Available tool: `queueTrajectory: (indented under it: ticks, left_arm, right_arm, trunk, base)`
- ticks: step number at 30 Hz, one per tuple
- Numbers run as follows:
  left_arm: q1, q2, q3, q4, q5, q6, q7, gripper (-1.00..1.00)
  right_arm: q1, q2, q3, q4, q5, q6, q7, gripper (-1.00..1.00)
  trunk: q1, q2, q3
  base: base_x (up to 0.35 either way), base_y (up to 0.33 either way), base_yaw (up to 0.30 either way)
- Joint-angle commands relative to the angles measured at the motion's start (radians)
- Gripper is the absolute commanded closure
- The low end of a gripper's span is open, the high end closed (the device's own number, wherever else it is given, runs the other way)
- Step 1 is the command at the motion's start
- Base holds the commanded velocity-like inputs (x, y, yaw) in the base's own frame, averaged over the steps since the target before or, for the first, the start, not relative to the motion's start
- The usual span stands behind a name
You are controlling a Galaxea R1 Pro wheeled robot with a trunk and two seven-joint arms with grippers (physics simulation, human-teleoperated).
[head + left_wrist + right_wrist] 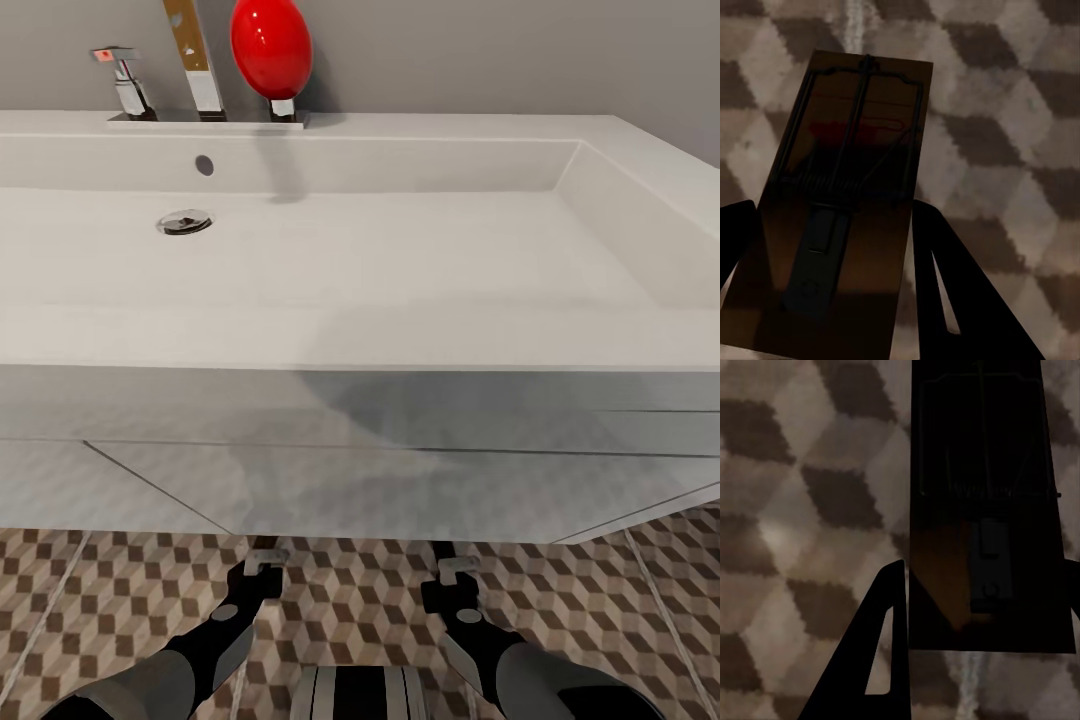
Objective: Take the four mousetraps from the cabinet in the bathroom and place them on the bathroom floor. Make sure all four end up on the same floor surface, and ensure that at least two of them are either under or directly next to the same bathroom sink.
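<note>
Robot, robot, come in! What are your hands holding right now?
Left gripper shut on a mousetrap. Right gripper shut on another mousetrap. Both low over bathroom floor, at sink front.

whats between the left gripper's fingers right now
A mousetrap lies between the left gripper fingers, over the cube-pattern bathroom floor; the left wrist view shows it.
</note>
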Motion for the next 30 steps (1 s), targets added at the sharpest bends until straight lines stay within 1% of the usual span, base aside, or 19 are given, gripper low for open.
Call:
queueTrajectory:
  ticks: [1, 5, 13, 30]
  left_arm:
    - [-0.001, 0.000, -0.010, 0.000, 0.002, -0.004, 0.009, 1.00]
    - [0.000, 0.000, -0.011, 0.001, 0.001, -0.013, 0.009, 1.00]
    - [-0.001, 0.000, -0.011, 0.017, -0.002, -0.050, 0.009, 1.00]
    - [-0.001, -0.001, -0.014, 0.022, -0.006, -0.060, 0.009, 1.00]
  right_arm:
    - [-0.001, 0.000, 0.001, 0.001, 0.009, -0.001, -0.006, 1.00]
    - [-0.001, 0.000, 0.001, 0.001, 0.009, -0.001, -0.006, 1.00]
    - [-0.001, 0.000, 0.001, 0.001, 0.009, -0.001, -0.006, 1.00]
    - [-0.001, 0.000, 0.001, 0.001, 0.007, -0.009, -0.006, 1.00]
  trunk:
    - [0.000, 0.000, -0.001]
    - [0.000, 0.000, -0.001]
    - [0.000, 0.000, -0.001]
    - [0.000, 0.000, -0.001]
  base:
    - [0.000, 0.000, 0.000]
    - [0.000, 0.000, 0.000]
    - [0.000, 0.000, 0.000]
    - [0.000, 0.000, 0.000]
